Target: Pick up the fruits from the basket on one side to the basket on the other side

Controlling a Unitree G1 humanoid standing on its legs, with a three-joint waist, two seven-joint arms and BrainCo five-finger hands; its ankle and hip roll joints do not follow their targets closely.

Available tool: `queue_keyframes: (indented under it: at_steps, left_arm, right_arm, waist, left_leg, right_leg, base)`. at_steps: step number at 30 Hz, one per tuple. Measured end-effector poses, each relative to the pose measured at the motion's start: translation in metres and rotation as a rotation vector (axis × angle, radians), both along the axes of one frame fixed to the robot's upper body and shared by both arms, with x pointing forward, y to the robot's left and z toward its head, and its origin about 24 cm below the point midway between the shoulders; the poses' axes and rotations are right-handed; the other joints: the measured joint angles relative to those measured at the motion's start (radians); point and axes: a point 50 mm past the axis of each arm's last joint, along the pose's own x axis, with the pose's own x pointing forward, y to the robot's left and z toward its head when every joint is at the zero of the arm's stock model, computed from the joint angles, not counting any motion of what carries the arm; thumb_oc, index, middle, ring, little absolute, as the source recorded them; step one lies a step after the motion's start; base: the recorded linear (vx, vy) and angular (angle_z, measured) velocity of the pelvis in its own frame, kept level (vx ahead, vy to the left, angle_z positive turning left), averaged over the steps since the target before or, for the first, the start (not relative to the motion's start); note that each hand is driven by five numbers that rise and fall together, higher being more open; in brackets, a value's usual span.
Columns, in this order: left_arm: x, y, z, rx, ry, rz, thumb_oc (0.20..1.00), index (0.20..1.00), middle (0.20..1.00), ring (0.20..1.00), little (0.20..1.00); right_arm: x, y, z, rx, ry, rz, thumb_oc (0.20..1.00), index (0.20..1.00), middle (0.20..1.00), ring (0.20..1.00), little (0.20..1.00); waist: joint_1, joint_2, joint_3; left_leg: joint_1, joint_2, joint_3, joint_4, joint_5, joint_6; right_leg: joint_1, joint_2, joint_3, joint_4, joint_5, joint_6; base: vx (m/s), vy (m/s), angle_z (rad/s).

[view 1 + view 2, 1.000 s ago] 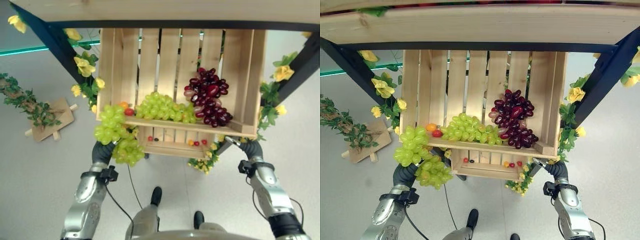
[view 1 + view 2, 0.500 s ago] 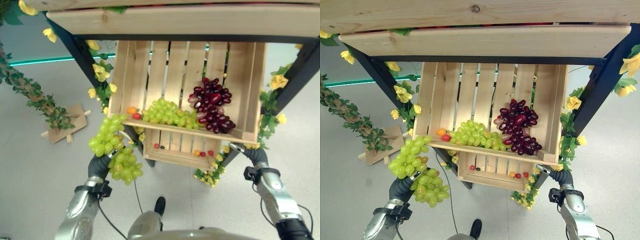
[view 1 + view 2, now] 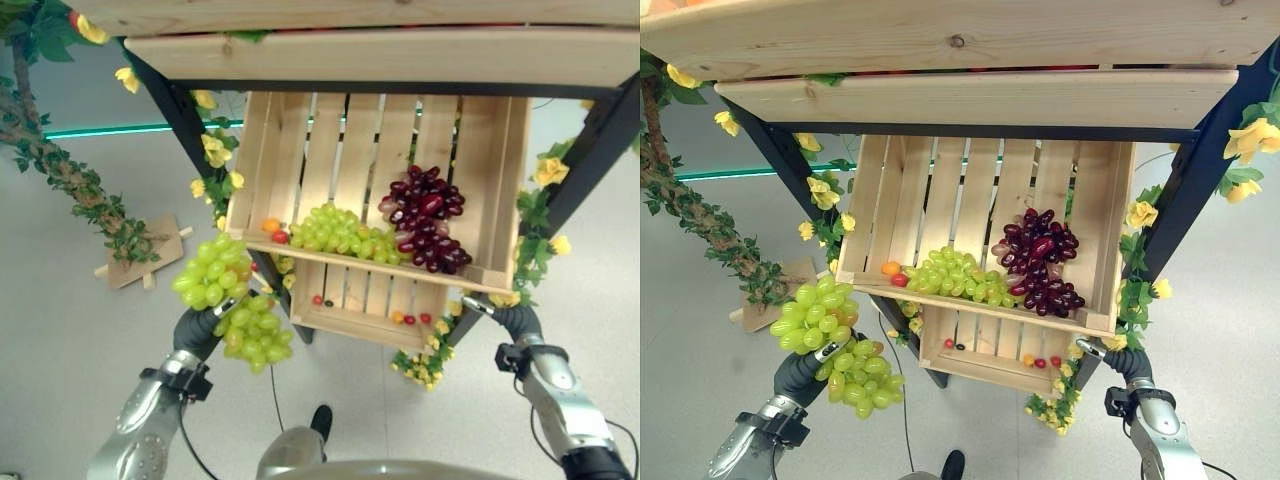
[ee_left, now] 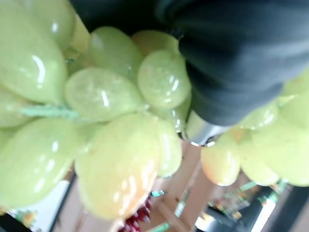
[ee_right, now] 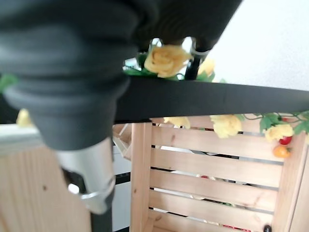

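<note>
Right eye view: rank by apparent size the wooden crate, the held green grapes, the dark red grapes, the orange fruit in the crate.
Largest to smallest:
1. wooden crate
2. held green grapes, in the left hand; nearer the camera, so their lead over the next is unsure
3. dark red grapes
4. orange fruit

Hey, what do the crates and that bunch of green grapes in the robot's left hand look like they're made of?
Crates: pale unfinished wood, going by the visible grain, knots and slatted boards. Green grapes held by the left hand: glossy and evenly coloured with sharp highlights, probably plastic imitation fruit, though real grapes can't be ruled out.
</note>
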Motion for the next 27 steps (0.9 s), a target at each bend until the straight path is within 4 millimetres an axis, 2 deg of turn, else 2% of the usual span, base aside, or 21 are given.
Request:
queue_keyframes:
  at_steps: [5, 14, 20, 23, 27]
  left_arm:
    - [0.023, -0.006, 0.025, -0.041, -0.107, -0.017, 0.200, 0.200, 0.200, 0.200, 0.200]
    - [0.051, -0.013, 0.065, -0.049, -0.258, 0.002, 0.200, 0.200, 0.200, 0.200, 0.200]
    - [0.076, -0.020, 0.087, 0.037, -0.311, -0.024, 0.200, 0.200, 0.200, 0.200, 0.200]
    - [0.085, -0.022, 0.100, 0.062, -0.343, -0.027, 0.200, 0.200, 0.200, 0.200, 0.200]
    - [0.107, -0.028, 0.113, 0.138, -0.359, -0.039, 0.200, 0.200, 0.200, 0.200, 0.200]
  right_arm:
    - [0.001, -0.001, -0.001, 0.000, 0.006, -0.002, 1.000, 1.000, 1.000, 1.000, 1.000]
    - [0.007, 0.001, -0.004, 0.003, 0.018, 0.006, 1.000, 1.000, 1.000, 1.000, 1.000]
    - [0.020, 0.010, -0.003, -0.001, 0.020, 0.048, 1.000, 1.000, 1.000, 1.000, 1.000]
    - [0.022, 0.012, -0.002, -0.003, 0.017, 0.059, 1.000, 1.000, 1.000, 1.000, 1.000]
    - [0.026, 0.015, -0.006, -0.020, 0.049, 0.086, 1.000, 1.000, 1.000, 1.000, 1.000]
  waist:
    - [-0.002, 0.000, 0.000]
    - [-0.014, -0.002, -0.002]
    - [-0.055, 0.006, -0.011]
    - [-0.058, 0.009, -0.017]
    - [-0.063, 0.009, -0.030]
  left_leg:
    - [-0.003, 0.000, -0.003, 0.004, -0.001, -0.001]
    - [-0.018, -0.003, 0.000, 0.014, -0.004, -0.001]
    - [-0.027, 0.001, 0.003, 0.014, -0.005, -0.002]
    - [-0.034, 0.002, 0.004, 0.014, -0.004, -0.001]
    - [-0.035, 0.003, 0.005, 0.012, -0.004, -0.001]
  right_leg:
    - [-0.001, 0.000, -0.005, 0.004, 0.000, 0.000]
    - [-0.017, -0.003, -0.006, 0.014, -0.003, 0.002]
    - [-0.036, -0.004, 0.003, 0.020, -0.004, 0.002]
    - [-0.051, -0.006, 0.015, 0.027, -0.003, 0.003]
    - [-0.054, -0.006, 0.019, 0.025, -0.003, 0.003]
  base:
    - [0.00, 0.000, 0.01]
    - [0.01, 0.004, -0.01]
    - [0.02, 0.016, -0.04]
    - [0.04, 0.014, -0.12]
    - [0.01, 0.005, -0.02]
